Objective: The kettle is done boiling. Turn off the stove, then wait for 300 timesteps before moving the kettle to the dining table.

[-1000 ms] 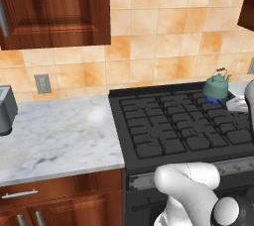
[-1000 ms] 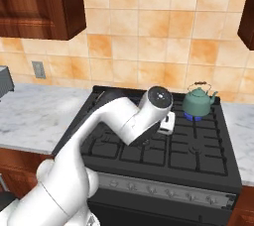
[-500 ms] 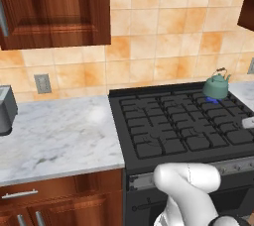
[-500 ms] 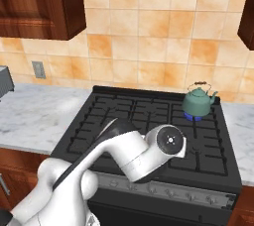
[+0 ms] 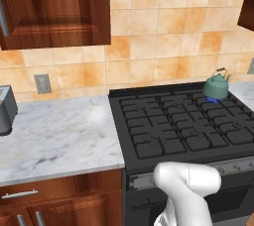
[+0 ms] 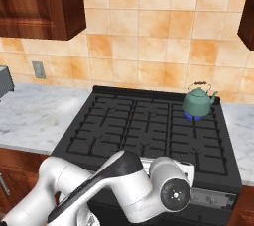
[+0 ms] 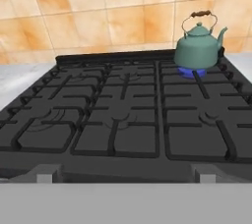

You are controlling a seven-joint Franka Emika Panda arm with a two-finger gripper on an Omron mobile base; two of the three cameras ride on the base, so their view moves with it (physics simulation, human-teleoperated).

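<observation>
One kettle (image 7: 198, 46) sits on stove (image 7: 123, 120) over blue flame (image 7: 189, 72), grates around bare.

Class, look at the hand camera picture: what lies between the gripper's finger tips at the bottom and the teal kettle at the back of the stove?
Bare black grates of the stove over unlit burners; nothing stands on them before the kettle, seen in the hand view.

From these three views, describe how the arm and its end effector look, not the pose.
The arm is glossy white, built of rounded tubular links, with a dark seam running along one link. Its bulbous joint housing ends in a dark grey round cap with a small pale centre. In the left base view a white rounded link carries a thin dark seam line. The end effector shows as two small grey squared fingertips. No cables or markings are visible.
</observation>
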